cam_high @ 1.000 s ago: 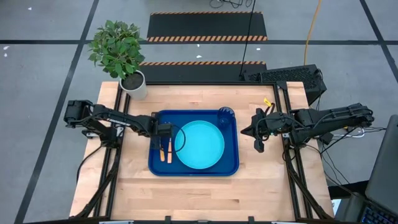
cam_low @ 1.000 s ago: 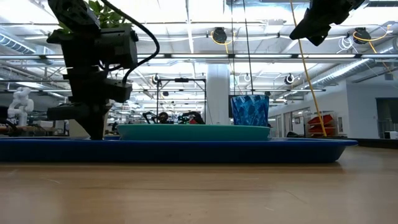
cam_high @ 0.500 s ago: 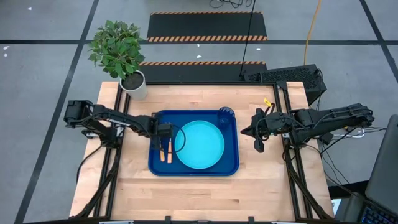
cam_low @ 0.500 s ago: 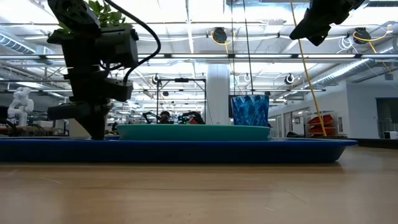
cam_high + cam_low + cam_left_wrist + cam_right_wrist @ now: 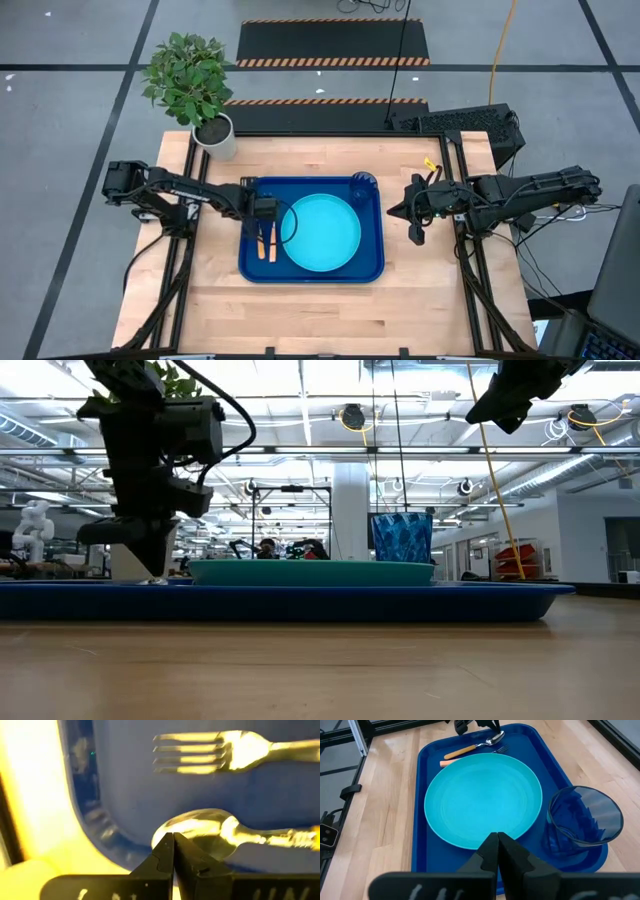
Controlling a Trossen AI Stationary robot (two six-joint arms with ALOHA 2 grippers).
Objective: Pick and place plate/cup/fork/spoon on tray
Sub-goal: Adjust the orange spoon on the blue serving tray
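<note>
Wooden table (image 5: pixel 310 300): pale butcher-block top seen from above, with a dark arm reaching in from each side and a potted plant (image 5: pixel 190 75) at the far left corner.
Left gripper (image 5: pixel 263 210): poised over the left end of the tray, fingers pressed together and pinching nothing; its wrist camera shows the closed tips just above the spoon bowl, and whether they touch it cannot be told.
Spoon (image 5: pixel 210 832): lying flat on the tray floor next to the left rim, silver bowl pointing to the far side, orange handle toward the near side.
Fork (image 5: pixel 210 751): lying flat beside the spoon, parallel to it, between the spoon and the plate; tines point the same way as the spoon bowl.
Tray (image 5: pixel 310 270): dark blue rectangle with a raised rim, in the middle of the table, holding all four items.
Plate (image 5: pixel 320 233): bright turquoise disc, flat on the tray, filling most of its middle.
Cup (image 5: pixel 582 820): dark blue, upright, in the far right corner of the tray, just beside the plate.
Right gripper (image 5: pixel 416 236): well clear of the tray's right side, raised above the table, fingers closed and empty; this arm waits.
Progress: all four pieces appear to be placed; judging from this, only withdrawing the left arm is left.
</note>
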